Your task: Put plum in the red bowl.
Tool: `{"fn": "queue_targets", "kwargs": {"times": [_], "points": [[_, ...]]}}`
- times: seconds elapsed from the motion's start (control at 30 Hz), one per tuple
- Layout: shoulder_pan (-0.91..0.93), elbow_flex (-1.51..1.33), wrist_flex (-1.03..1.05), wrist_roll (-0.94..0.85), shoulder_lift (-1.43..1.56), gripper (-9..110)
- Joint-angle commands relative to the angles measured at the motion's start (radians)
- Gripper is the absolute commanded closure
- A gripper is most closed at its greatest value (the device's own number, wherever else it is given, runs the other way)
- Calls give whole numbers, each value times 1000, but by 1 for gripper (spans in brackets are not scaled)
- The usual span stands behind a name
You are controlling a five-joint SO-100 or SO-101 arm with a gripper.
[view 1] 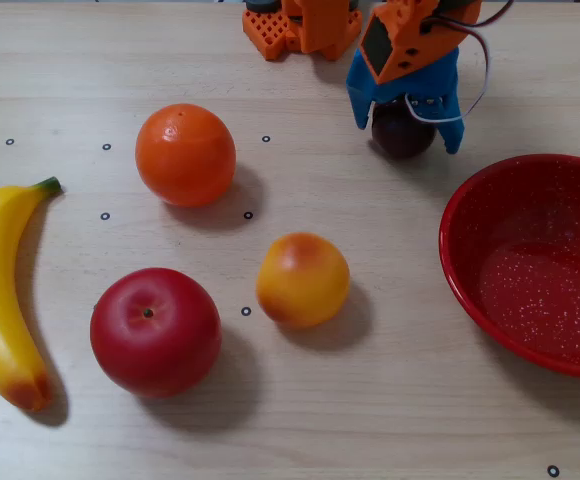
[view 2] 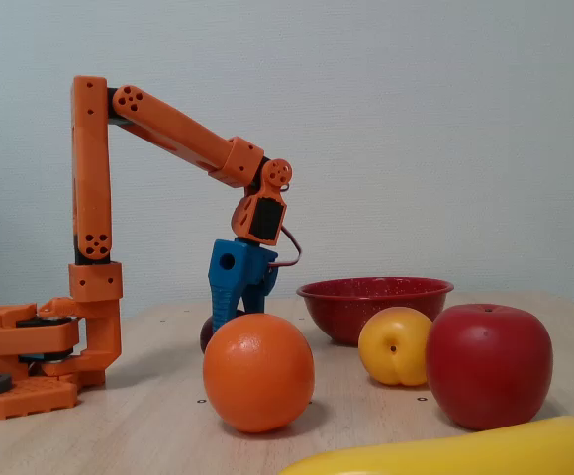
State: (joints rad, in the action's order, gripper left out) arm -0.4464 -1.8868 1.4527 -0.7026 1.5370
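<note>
In the overhead view the blue pincer [view 1: 407, 128] comes down from the top edge, right of centre, below its orange wrist. Its two fingers [view 1: 361, 100] stand spread on either side of the plum [view 1: 401, 132], one at the plum's left and one at its right, close against it; whether they press on it I cannot tell. The plum sits on the desk [view 1: 370, 400] in the upper right part of the frame, apart from the bowl [view 1: 465, 262], which fills the right edge lower down and is cut off by the frame. The bowl's inside is red with white speckles. An orange [view 1: 185, 154] lies upper left of centre, a peach [view 1: 302, 279] near the middle, an apple [view 1: 155, 331] at lower left, and a banana [view 1: 0, 300] along the left edge. Small black ring marks dot the desk. The arm's base [view 1: 300, 28] shows at the top centre.

In the fixed view the arm [view 2: 173, 129] rises at the left and bends down to the pincer [view 2: 236, 307] near the middle of the frame, its tips low at the desk [view 2: 148, 416]. The plum [view 2: 208, 332] is only a dark sliver at the pincer's foot, mostly hidden behind the orange [view 2: 258, 372]. The bowl [view 2: 375, 297] stands right of centre, behind the peach [view 2: 396, 345] and the apple [view 2: 488, 364]. The banana [view 2: 485, 453] crosses the lower right corner.
</note>
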Motion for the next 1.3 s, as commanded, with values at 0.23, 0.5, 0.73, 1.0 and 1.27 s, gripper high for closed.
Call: {"fn": "queue_targets", "kwargs": {"times": [0.23,0.5,0.73,1.0,1.27], "points": [[12,69,44,-32,54,62],[5,40,37,-35,61,62],[-2,25,49,-44,71,63],[2,18,69,-72,89,62],[0,-11,74,-92,114,62]]}}
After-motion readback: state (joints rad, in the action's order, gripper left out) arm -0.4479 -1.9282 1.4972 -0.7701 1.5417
